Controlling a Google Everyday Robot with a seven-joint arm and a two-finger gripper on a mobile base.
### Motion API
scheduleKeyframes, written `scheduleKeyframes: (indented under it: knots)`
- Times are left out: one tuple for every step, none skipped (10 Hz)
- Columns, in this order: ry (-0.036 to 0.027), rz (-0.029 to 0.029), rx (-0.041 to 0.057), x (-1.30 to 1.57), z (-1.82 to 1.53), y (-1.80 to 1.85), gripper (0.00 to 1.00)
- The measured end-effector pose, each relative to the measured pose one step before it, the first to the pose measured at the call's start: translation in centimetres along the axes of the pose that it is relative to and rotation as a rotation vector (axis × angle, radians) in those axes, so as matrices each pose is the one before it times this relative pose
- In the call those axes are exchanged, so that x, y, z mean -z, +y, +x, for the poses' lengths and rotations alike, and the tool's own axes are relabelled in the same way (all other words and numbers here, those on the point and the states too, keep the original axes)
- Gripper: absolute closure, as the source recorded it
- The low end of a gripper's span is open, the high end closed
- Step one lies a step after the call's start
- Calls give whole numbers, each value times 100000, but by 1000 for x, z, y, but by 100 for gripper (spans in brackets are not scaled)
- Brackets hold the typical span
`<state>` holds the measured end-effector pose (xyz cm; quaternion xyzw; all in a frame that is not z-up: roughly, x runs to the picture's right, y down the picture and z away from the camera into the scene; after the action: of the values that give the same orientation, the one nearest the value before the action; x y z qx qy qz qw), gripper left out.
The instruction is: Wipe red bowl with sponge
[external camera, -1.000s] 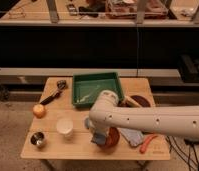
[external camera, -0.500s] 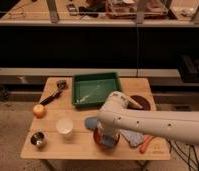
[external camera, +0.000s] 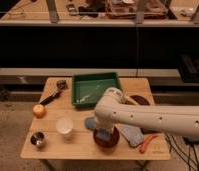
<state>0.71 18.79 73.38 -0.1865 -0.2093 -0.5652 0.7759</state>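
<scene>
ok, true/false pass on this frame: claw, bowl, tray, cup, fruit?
1. The claw is down at the red bowl, near the table's front edge. True.
2. The green tray sits at the table's front left corner. False: it is at the back, near the middle.
3. An orange lies near the table's left edge as seen in the picture. True.
4. The white cup stands inside the green tray. False: it stands on the bare table in front of the tray.
5. A metal cup is stacked on the orange. False: it stands apart, nearer the front edge.
</scene>
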Motion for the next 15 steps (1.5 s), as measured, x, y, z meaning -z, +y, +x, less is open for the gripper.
scheduleKeyframes:
  knots:
    - [-74,1702,1839,-206,-145,-1254,100]
    - [-228,510,673,-54,-134,-350,100]
    - [-265,518,2547,165,-436,-757,100]
    - [-351,-24,1835,345,-539,-453,100]
    - [-621,-1094,1356,224,-607,-25,100]
    - [-704,-1125,934,181,-707,185,100]
    - [-1327,-1844,182,235,-1131,651,100]
    - [-1032,-1704,-1491,140,-665,1178,100]
    - [-573,-1051,-2065,114,-288,1061,100]
    - [-483,-1240,-2377,49,-306,685,100]
    - [467,-674,-3096,60,83,701,100]
    - [1254,-1186,-3559,22,391,1023,100]
    - [1729,-756,-7698,-17,999,1618,100]
    - [1182,303,-2648,-78,704,231,100]
    - [290,463,-2823,-420,727,-23,100]
